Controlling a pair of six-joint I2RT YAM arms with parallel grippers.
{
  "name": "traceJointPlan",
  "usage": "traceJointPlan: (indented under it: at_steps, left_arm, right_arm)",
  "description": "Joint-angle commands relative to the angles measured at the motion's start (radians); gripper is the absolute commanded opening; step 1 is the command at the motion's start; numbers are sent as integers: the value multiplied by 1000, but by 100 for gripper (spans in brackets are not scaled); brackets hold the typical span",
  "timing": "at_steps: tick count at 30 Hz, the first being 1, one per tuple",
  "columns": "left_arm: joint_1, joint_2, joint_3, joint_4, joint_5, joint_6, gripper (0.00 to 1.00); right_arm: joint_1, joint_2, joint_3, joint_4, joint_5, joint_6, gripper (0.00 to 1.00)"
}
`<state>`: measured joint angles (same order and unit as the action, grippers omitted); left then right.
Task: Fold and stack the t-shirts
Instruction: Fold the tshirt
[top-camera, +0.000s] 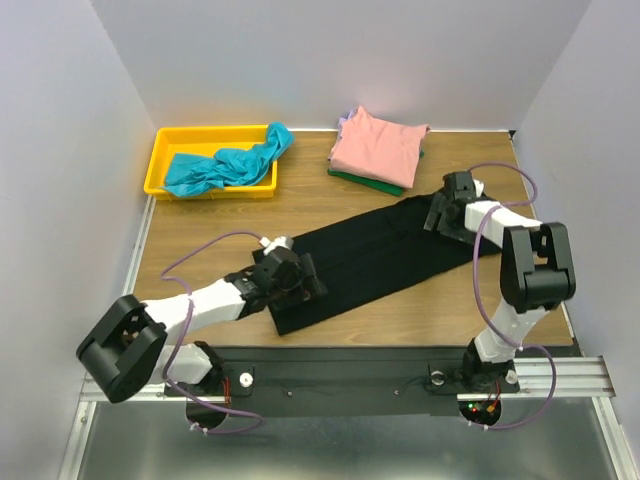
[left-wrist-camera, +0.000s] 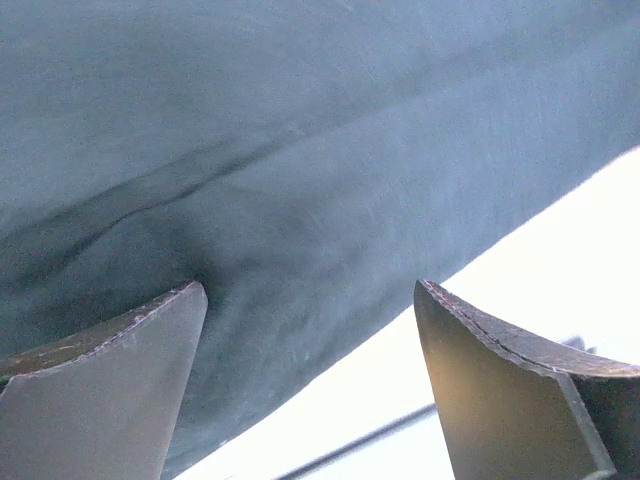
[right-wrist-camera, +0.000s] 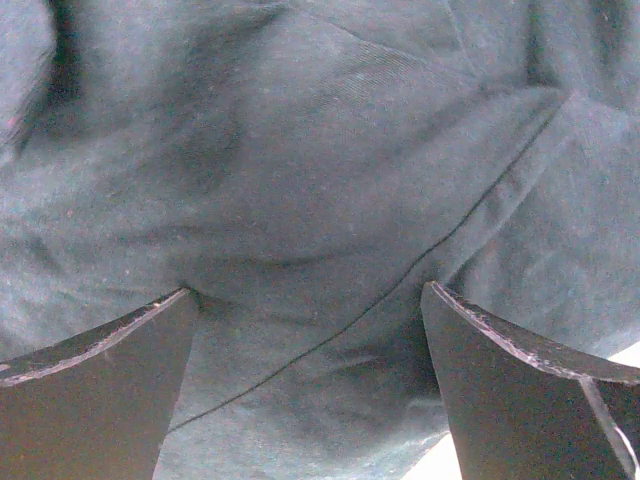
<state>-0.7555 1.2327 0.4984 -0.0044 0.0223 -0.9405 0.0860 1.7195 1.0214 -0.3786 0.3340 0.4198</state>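
Black is most of what either wrist view gives: the black t-shirt (left-wrist-camera: 300, 150) fills so much of them that no print and neither end can be made out, and from above the left gripper (top-camera: 305, 275) and right gripper (top-camera: 440, 215) cover the near-left and far-right ends of this long folded strip slanting across the wooden table (top-camera: 200, 215). Both grippers stand with fingers spread wide over the cloth, pinching nothing. At the far edge a salmon-pink t-shirt (top-camera: 380, 145) tops a stack, hiding all but slivers of a green t-shirt (top-camera: 365, 183) and a lavender t-shirt (top-camera: 343, 122), while a teal t-shirt (top-camera: 225, 165) lies crumpled in the yellow bin (top-camera: 210, 192).
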Motion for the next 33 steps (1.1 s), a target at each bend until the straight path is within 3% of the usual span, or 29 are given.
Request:
traceJointPlan:
  at_steps: [1, 6, 10, 15, 19, 22, 24, 25, 26, 28, 29, 31, 32, 33]
  left_arm:
    - [-126, 99, -20, -71, 158, -21, 98]
    - [-290, 122, 77, -15, 219, -21, 98]
    - [-376, 132, 179, -58, 199, 3, 98]
    - [-407, 87, 252, -118, 133, 28, 98]
    - [-397, -8, 269, -253, -78, -4, 98]
    - [-299, -64, 261, -403, -244, -62, 98]
    - [-221, -96, 238, -459, -306, -80, 98]
    - [-118, -107, 221, -441, -323, -61, 98]
    - [-70, -127, 186, -434, -323, -34, 98]
    - [20, -131, 166, -419, -318, -6, 98]
    - [80, -127, 152, -399, -340, -7, 98]
    - [122, -115, 146, -378, -331, 18, 98]
    - [151, -96, 140, -344, -328, 29, 98]
    - [165, -84, 141, -324, -312, 29, 98]
  right_arm:
    - [-78, 141, 112, 46, -70, -235, 100]
    - [-81, 262, 222, 76, -99, -360, 100]
    - [-81, 241, 253, 102, -101, -403, 100]
    - [-81, 34, 214, 99, -151, -403, 100]
    - [-81, -174, 134, 86, -265, -357, 100]
    - [-42, -303, 71, 35, -363, -297, 100]
    - [126, -389, 3, 23, -251, -265, 100]
    - [192, -412, -13, 14, -222, -251, 100]
    - [322, -431, -50, 12, -214, -219, 100]
    - [446, -472, -81, 12, -193, -175, 100]
    - [574, -477, -95, 14, -175, -126, 100]
    - [712, -460, -109, 12, -115, -90, 100]
    - [851, -418, -107, 12, -90, -72, 100]
    - [914, -364, -84, -6, -32, -56, 100]
